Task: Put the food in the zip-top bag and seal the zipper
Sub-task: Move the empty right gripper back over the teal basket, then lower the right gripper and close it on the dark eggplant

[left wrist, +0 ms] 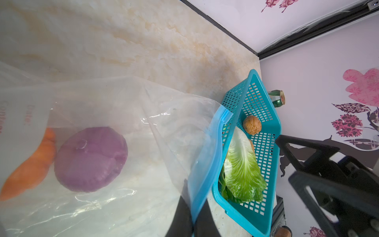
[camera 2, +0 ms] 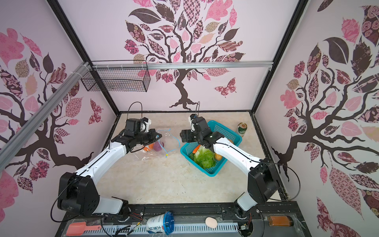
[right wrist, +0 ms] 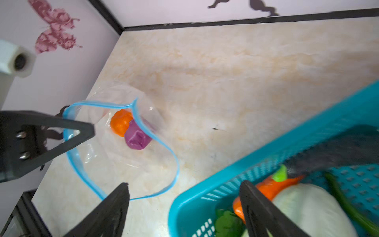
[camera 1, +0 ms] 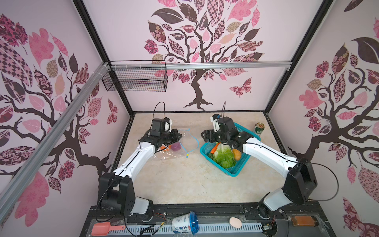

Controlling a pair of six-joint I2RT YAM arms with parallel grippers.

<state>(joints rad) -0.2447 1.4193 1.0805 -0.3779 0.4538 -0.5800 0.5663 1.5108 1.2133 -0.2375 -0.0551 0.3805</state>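
Note:
The clear zip-top bag (camera 1: pixel 174 152) (right wrist: pixel 127 164) lies left of centre with its mouth open. A purple onion (camera 1: pixel 175 147) (left wrist: pixel 90 160) and an orange pumpkin (camera 1: pixel 163 147) (right wrist: pixel 121 122) are inside. My left gripper (camera 1: pixel 178 136) (left wrist: pixel 192 225) is shut on the blue zipper (camera 1: pixel 195 141) (left wrist: pixel 209 153) at the mouth's edge. The yellow slider (camera 1: pixel 187 155) sits at the near end. My right gripper (camera 1: pixel 203 137) (right wrist: pixel 184 183) hangs open and empty over the left edge of the teal basket (camera 1: pixel 231 172) (right wrist: pixel 266 151). In it lie a cabbage (camera 1: pixel 223 156) (left wrist: pixel 242 172), a carrot (camera 1: pixel 215 148) (right wrist: pixel 272 184) and a potato (camera 1: pixel 236 154).
A green can (camera 1: pixel 259 128) stands behind the basket at the back right. A wrinkled brown piece (left wrist: pixel 251 127) lies in the basket's far end. On the front ledge are a scoop (camera 1: pixel 106 227), a cup (camera 1: pixel 184 222), a pale egg shape (camera 1: pixel 235 222) and a bottle (camera 1: pixel 303 220).

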